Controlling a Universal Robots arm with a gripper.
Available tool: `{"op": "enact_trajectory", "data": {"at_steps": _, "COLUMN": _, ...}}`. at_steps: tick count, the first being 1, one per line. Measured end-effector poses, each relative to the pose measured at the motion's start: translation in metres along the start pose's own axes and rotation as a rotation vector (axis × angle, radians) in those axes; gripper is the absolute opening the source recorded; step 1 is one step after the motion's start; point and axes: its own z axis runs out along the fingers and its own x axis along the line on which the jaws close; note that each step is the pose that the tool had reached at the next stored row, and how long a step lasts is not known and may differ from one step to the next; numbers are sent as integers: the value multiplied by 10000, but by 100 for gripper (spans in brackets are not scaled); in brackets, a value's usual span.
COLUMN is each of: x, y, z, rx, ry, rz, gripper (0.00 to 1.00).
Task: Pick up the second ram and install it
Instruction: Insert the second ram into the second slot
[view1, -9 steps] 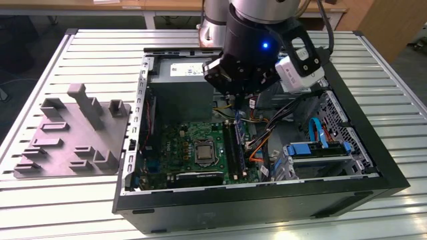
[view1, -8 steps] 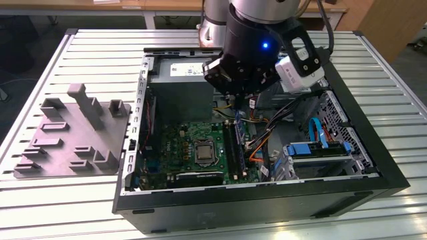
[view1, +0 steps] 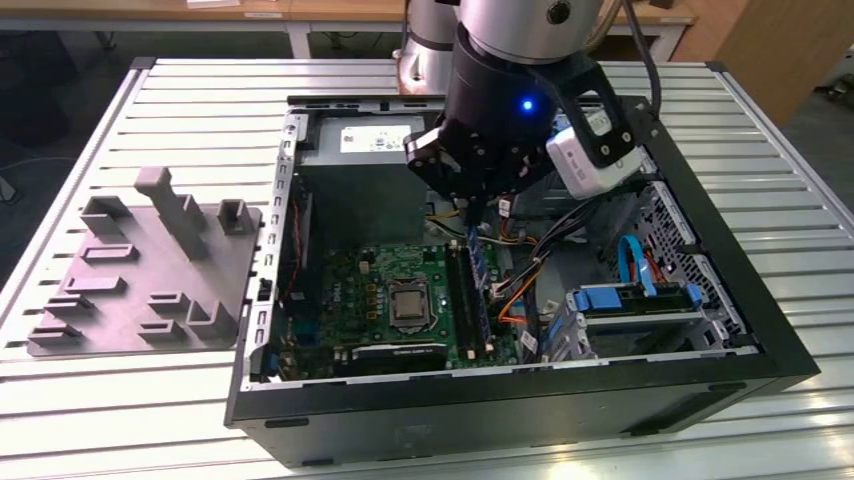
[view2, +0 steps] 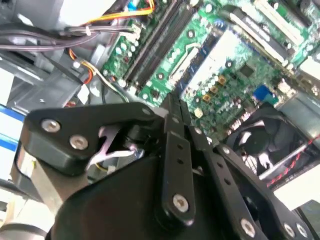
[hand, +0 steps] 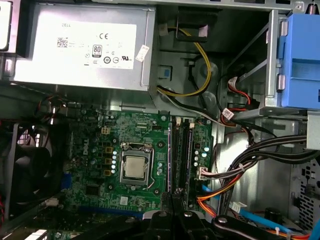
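Black gripper (view1: 474, 222) over flat green mobo (hand: 92, 150) — near long black RAM slots (hand: 176, 150)

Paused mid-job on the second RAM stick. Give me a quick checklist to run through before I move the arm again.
1. Tool above the RAM slots: ok. In the first wrist view it sits at the slots' end, near the CPU socket.
2. RAM stick in the tool: cannot tell.
3. First RAM stick seated: cannot tell.
4. Cables off the slots: ok. The orange cables lie beside them, not across.
5. Case open, motherboard exposed: ok.
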Motion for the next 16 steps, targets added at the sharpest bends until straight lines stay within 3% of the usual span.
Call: {"op": "enact_trajectory", "data": {"at_steps": 16, "x": -1, "y": 0, "z": 10, "rx": -3, "ry": -1, "rz": 0, "gripper": 11}}
